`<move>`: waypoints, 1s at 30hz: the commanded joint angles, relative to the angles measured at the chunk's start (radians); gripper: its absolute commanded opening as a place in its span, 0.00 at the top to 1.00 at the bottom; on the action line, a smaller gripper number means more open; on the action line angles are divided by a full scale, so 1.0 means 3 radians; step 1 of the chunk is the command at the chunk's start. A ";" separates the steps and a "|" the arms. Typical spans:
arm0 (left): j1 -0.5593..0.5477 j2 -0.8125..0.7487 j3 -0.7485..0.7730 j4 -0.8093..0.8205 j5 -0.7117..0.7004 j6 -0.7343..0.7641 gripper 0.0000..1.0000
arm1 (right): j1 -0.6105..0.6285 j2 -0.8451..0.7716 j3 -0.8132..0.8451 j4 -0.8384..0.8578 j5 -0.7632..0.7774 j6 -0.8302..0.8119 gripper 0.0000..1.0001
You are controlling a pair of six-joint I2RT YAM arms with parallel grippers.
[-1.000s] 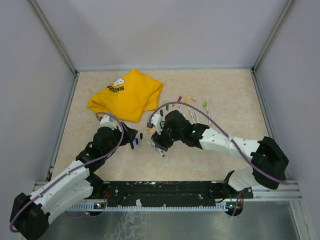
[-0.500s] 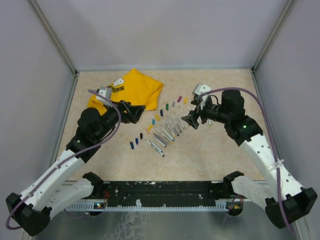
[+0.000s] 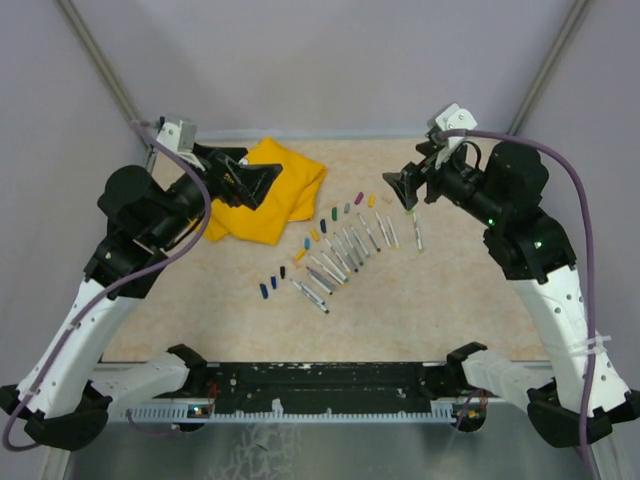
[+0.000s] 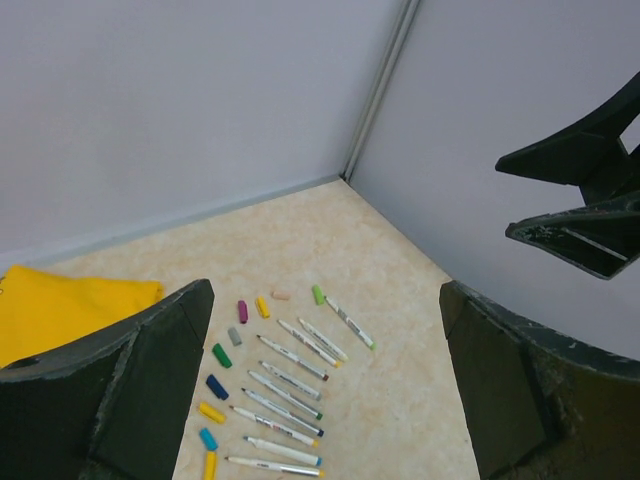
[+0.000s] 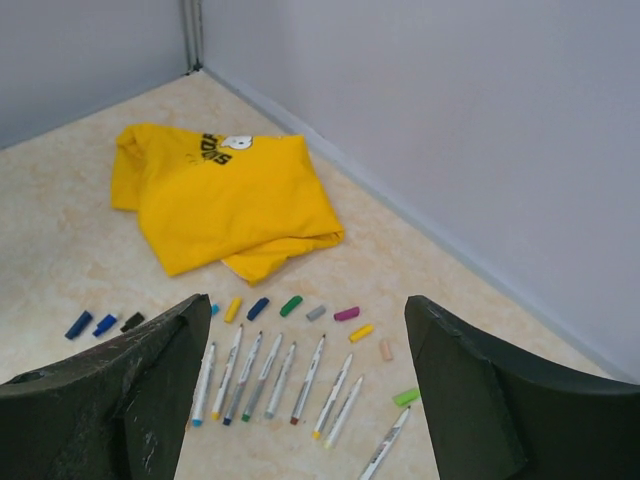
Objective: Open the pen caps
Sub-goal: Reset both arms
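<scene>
A: Run me through it, big things first

B: A beige table [image 3: 430, 310], with a crumpled yellow T-shirt [image 3: 295, 185] at its far left. Both arms are high above it. The left gripper [image 3: 263, 186] and the right gripper [image 3: 398, 190] have their fingers spread wide, with nothing between them

A: And the pens?

B: The pens [image 4: 292, 358] lie flat in a slanted row mid-table, side by side, coloured tips bare. The caps [image 5: 291, 305] sit loose in a line just beyond them on the far side, with three dark ones [image 3: 273, 281] apart to the left

A: So the job looks done?

B: Nearly, I'd say. The pen at the right end [image 4: 350, 325] has a green cap [image 4: 318, 294] right at its tip. I cannot tell whether it is seated or only lying there

A: And if it is seated?

B: One gripper comes down low to pinch the thin barrel. The other takes the stubby cap and pulls straight along the pen
</scene>
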State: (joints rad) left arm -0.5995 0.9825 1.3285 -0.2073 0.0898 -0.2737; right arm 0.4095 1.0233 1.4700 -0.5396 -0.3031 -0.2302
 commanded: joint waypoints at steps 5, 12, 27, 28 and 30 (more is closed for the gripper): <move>0.0009 0.0050 0.0408 -0.0370 0.0079 0.0298 0.00 | -0.0014 -0.0002 0.0469 -0.0128 0.0806 0.0719 0.21; 0.0009 0.0002 0.0345 -0.0337 0.0239 0.0319 0.00 | -0.0011 0.0083 0.0754 -0.0258 0.0685 0.0640 0.20; 0.0009 -0.0126 0.0150 -0.0236 0.0250 0.0365 0.00 | -0.0015 0.0089 0.0709 -0.0247 0.0695 0.0706 0.20; 0.0009 -0.0129 0.0137 -0.0230 0.0249 0.0369 0.00 | -0.0015 0.0088 0.0698 -0.0243 0.0711 0.0699 0.20; 0.0009 -0.0134 0.0116 -0.0217 0.0248 0.0375 0.00 | -0.0011 0.0079 0.0670 -0.0239 0.0726 0.0694 0.20</move>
State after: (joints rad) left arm -0.5995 0.9478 1.3762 -0.2966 0.1505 -0.1802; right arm 0.4095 1.0554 1.6642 -0.6369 -0.1047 -0.0296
